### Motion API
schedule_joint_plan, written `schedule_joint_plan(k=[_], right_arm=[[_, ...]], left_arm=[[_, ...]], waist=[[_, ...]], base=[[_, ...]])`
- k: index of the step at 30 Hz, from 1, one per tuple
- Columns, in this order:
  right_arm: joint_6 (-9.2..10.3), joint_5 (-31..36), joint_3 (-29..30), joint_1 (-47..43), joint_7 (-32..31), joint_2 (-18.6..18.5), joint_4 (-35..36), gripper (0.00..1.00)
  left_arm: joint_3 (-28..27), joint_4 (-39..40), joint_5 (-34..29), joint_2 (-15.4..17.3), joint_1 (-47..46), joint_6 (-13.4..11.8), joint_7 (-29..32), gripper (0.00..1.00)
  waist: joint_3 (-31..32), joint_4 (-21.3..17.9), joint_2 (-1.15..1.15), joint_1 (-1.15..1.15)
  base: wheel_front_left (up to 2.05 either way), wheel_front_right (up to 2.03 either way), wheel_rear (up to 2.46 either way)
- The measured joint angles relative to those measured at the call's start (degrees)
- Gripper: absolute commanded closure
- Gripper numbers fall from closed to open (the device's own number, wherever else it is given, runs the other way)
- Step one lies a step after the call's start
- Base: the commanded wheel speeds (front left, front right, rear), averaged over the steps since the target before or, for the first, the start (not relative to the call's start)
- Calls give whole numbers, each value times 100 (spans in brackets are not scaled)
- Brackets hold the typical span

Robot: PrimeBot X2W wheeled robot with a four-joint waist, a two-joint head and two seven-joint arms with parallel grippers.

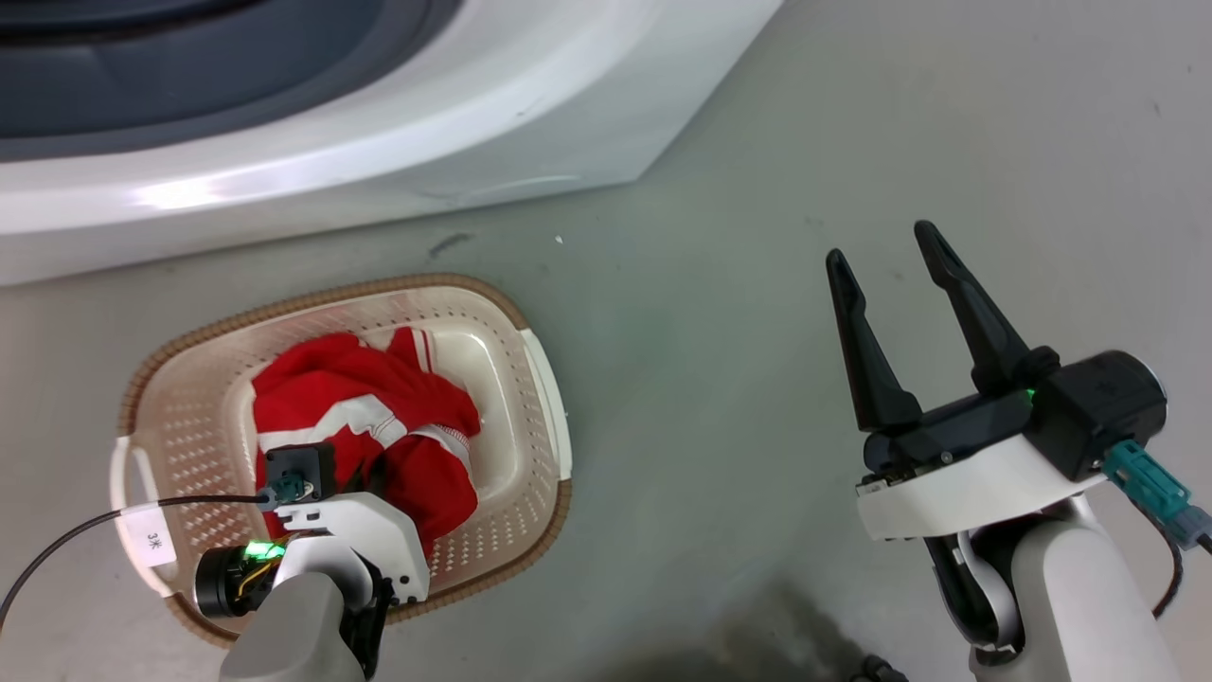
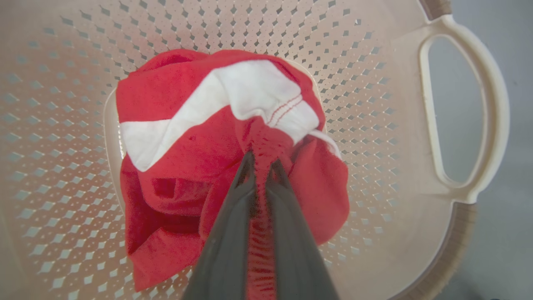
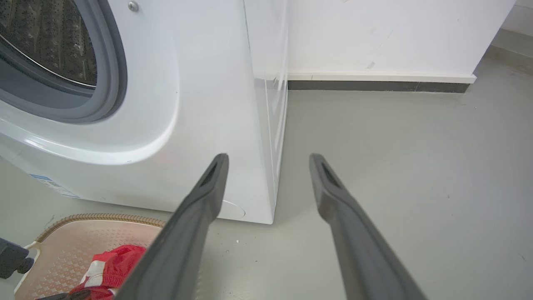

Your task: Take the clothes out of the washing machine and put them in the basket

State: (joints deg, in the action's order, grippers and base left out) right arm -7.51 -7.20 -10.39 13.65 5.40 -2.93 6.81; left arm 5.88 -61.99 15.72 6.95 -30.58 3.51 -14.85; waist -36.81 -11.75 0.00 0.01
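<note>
Clothes [image 2: 187, 137] inside basket [image 1: 189, 426], fold clamped between left gripper [image 2: 260, 161] fingers. Risk: snagging on release, lifting back out. Right gripper [image 1: 879, 242] wide, empty, right of basket.

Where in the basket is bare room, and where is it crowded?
Bare basket bottom lies between the clothes and the rim nearest the right claw; grey floor beyond is free too. The middle is crowded, where the left claw pinches the fabric.

You've got a grey floor [image 1: 720, 398] across the head view, with a short dark scuff [image 1: 448, 244] at 10 o'clock from centre and a tiny white speck [image 1: 559, 241] at the scuff's 3 o'clock. In your right wrist view, a white wall [image 3: 395, 33] stands at 1 o'clock, with a dark skirting strip [image 3: 374, 86] along its foot.
</note>
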Motion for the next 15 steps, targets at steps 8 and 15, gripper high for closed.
schedule_joint_plan(k=[8,15], right_arm=[[0,-90,-100,171,169,0,-226,0],[0,-101,-109,145,231,0,-553,0]], left_arm=[[-101,-433,120,-2,-236,13,-15,44],[-166,-412,153,-31,18,38,-22,0]], waist=[[-345,-237,0,0],[1,-298,0,0]], base=[[0,0,0],[0,0,0]])
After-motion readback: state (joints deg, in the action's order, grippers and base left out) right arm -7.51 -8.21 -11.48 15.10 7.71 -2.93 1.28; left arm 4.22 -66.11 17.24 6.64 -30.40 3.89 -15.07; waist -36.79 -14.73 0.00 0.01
